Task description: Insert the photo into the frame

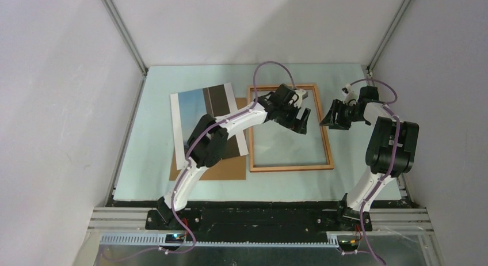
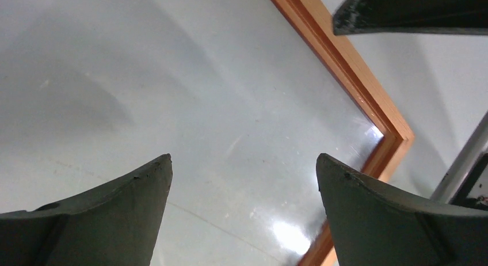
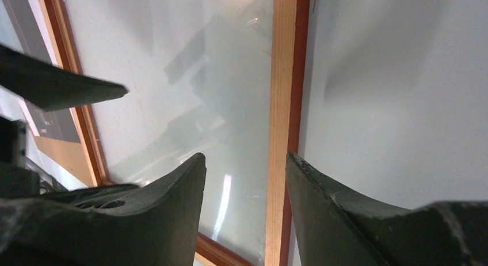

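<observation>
The orange-brown frame (image 1: pixel 291 167) lies flat mid-table with a clear pane inside it. To its left the photo (image 1: pixel 198 107) lies face up, showing sky and a dark tower, partly under my left arm. My left gripper (image 1: pixel 301 120) hangs open over the pane near the frame's right rail, and in the left wrist view the gripper (image 2: pixel 244 159) holds nothing, with a frame corner (image 2: pixel 397 133) beyond it. My right gripper (image 1: pixel 334 115) hovers just right of the frame. In the right wrist view the gripper (image 3: pixel 246 158) is open above the rail (image 3: pixel 282 93), apart from it.
A flat brown backing board (image 1: pixel 227 169) lies under the photo's lower part. White walls enclose the table on three sides. The two grippers are close together over the frame's right side; each shows a finger of the other (image 2: pixel 414 12) (image 3: pixel 57 84).
</observation>
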Robot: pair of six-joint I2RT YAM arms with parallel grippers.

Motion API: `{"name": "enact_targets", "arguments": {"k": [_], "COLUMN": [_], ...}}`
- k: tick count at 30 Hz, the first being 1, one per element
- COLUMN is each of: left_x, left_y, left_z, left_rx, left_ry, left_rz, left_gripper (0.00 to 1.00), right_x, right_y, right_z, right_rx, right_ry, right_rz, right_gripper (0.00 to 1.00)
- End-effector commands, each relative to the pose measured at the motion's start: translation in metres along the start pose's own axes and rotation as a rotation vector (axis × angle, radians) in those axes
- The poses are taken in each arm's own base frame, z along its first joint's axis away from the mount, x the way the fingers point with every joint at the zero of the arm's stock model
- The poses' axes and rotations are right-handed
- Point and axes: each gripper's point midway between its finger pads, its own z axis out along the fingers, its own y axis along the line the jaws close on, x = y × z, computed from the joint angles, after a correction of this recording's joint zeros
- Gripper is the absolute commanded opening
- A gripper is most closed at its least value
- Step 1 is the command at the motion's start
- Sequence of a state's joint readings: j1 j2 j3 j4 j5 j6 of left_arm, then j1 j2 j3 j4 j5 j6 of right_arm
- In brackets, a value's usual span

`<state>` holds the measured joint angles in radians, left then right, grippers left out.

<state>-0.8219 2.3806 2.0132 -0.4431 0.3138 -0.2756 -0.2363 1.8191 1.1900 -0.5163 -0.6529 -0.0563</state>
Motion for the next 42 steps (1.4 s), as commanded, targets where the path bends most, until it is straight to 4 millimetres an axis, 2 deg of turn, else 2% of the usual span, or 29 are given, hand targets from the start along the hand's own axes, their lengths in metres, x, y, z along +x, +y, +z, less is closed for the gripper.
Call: {"name": "enact_targets", "arguments": {"k": [1,6,10,15,22,32,38,42], "left_x": [-0.045,-0.045,-0.040,-0.026,-0.005,0.015,0.022,0.025], "left_y": [-0.030,-0.030,-0.018,0.014,0.055,0.080,0.092,0.099], "left_z": [-0.058,-0.092,-0.120,-0.156,-0.190,-0.216,-0.228,-0.237], "left_rx": [0.024,0.018,-0.013,-0.083,-0.155,-0.201,-0.219,-0.234], "left_ry": [-0.121,-0.141,-0.154,-0.164,-0.167,-0.170,-0.179,-0.191], "left_rz": [0.076,0.098,0.108,0.084,0.038,0.002,-0.027,-0.040], "left_gripper": [1.00,1.00,1.00,1.00,1.00,1.00,1.00,1.00], "right_x": [-0.035,-0.042,-0.049,-0.052,-0.054,-0.053,-0.049,-0.049], "right_y": [0.008,0.004,0.005,-0.003,-0.013,-0.022,-0.028,-0.034], "right_z": [-0.013,-0.007,0.002,0.017,0.031,0.046,0.053,0.054], "right_rx": [0.039,0.084,0.101,0.148,0.192,0.206,0.226,0.224], "right_ry": [-0.106,-0.116,-0.110,-0.086,-0.038,0.007,0.024,0.028], "right_rz": [-0.109,-0.129,-0.136,-0.130,-0.106,-0.069,-0.057,-0.035], "right_gripper": [0.57,0.55,0.51,0.50,0.50,0.44,0.42,0.38]}}
